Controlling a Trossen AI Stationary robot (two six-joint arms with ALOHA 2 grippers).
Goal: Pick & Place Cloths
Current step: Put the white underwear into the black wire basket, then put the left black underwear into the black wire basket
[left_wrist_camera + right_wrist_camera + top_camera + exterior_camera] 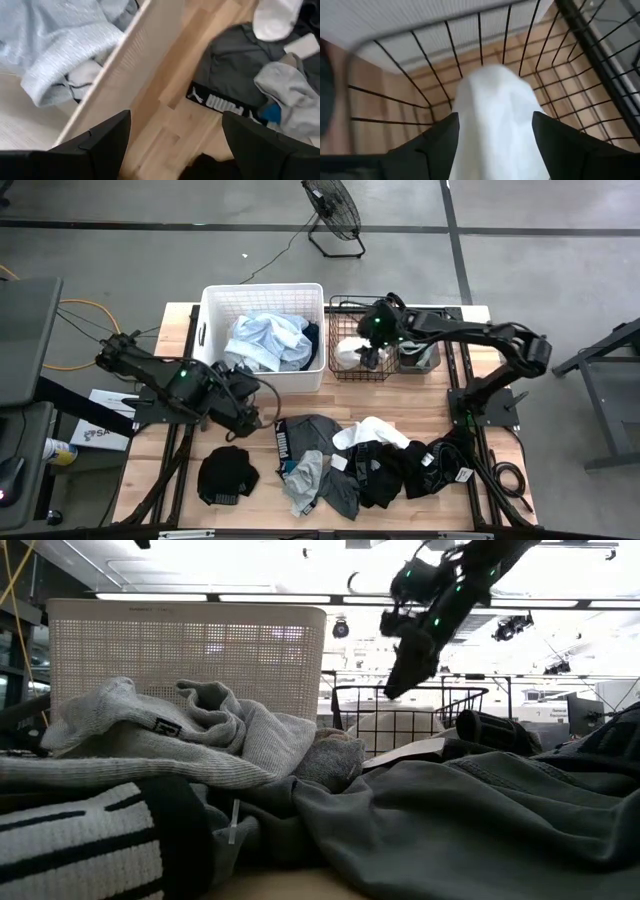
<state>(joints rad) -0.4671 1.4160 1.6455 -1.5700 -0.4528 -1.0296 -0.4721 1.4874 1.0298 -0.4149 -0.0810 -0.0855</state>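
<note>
Right gripper [372, 356] poised above the black wire basket [345, 372], fingers spread apart, nothing pinched between them. White cloth [497, 117] lying in the basket directly below, framed by the two dark fingers [437, 145] in the right wrist view; basket wires rising around it on every side. Grey item [418, 354] bundled in a grey bin beside the basket, on the side away from the tub.

Left gripper [245, 412] hanging over bare wood just in front of the white plastic tub [213, 332], fingers wide open and empty. Tub wall [135, 70] running close beside it, light blue cloth [266, 340] heaped inside.

Remaining cloths spread along the near half of the table [180, 315]: black cloth [227, 476] alone toward the left, well apart from the rest; dark grey garment with white lettered band [300, 438] near the left gripper; light grey piece [305, 478] overlapping it; white sock [370, 432] on top of the pile; black garments [425, 465] crowded toward the right arm's base.

Floor fan [335, 215] standing beyond the table. Dark monitor [25, 340] at the far left edge.
</note>
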